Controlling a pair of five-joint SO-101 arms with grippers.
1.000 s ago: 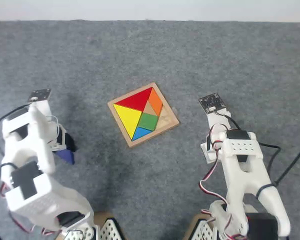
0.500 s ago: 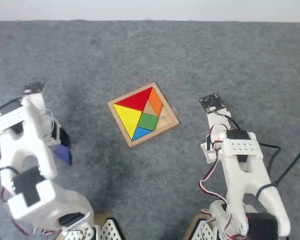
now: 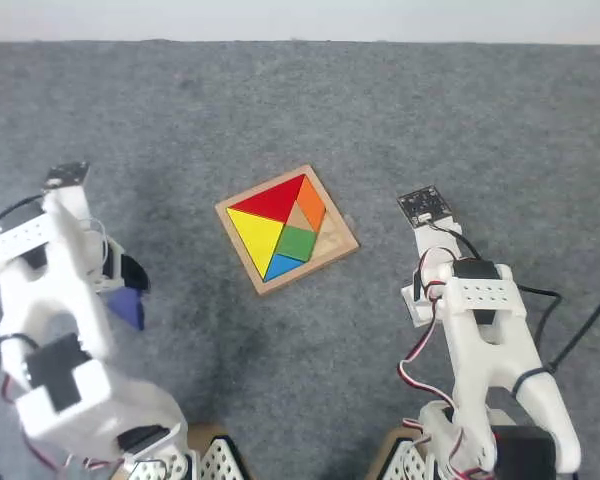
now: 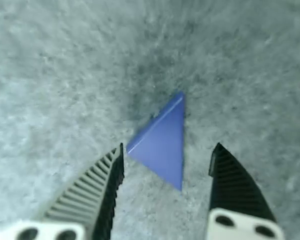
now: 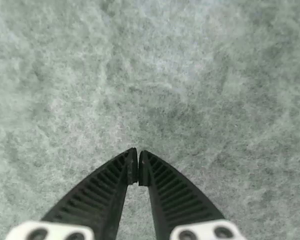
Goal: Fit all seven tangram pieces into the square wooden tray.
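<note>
- Your left tool point(image 4: 170, 146) is wide open, nothing clamped (its fingers straddle the navy triangle point(image 4: 162, 142)).
- The navy triangle lies flat on the grey desk point(image 3: 430, 120) between the two fingers. One corner is just beside one finger; the other finger stands apart from it.
- In the high view the navy triangle is at the tip of your left arm point(image 3: 55, 290), well apart from the tray point(image 3: 332, 243), out on the left arm's side.
- The tray sits mid-desk between the two arms, turned corner-up like a diamond.
- Inside the tray:
  - The red triangle point(image 3: 272, 200) is along the far-left edge.
  - The yellow triangle point(image 3: 255, 235) touches it on the near side.
  - The orange piece point(image 3: 313, 203) is by the far corner.
  - The green square point(image 3: 298, 242) is in the middle.
  - The light-blue triangle point(image 3: 282, 265) is toward the near corner, touching yellow and green.
- There is a tan patch point(image 3: 300, 217) between red, orange and green (can't tell if it is a piece or bare wood).
- The tray's near-right strip is bare wood.
- Your right tool point(image 5: 138, 152) is closed tight, fingertips touching, holding nothing, over bare desk.
- Your right arm point(image 3: 485, 320) is near the tray on its right side, not touching it.
</note>
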